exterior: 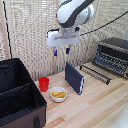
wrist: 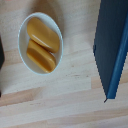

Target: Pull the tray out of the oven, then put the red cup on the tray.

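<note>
Fingers [exterior: 61,51] are held fully open, nothing gripped. Red cup [exterior: 44,83] is seen on the bench [exterior: 95,100] below them, apart from the tray [exterior: 96,73] at the oven [exterior: 113,54].

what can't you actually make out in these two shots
- Gripper: exterior view, visibly open. Absent from the wrist view.
- Oven: exterior view's right edge cuts it off; the inside is dark.
- Tray: thin bars blur; its oven end is unclear.
- Red cup: missing from the wrist view; contents unseen.
- Black case: cut off by the exterior view's left and bottom edges.
</note>
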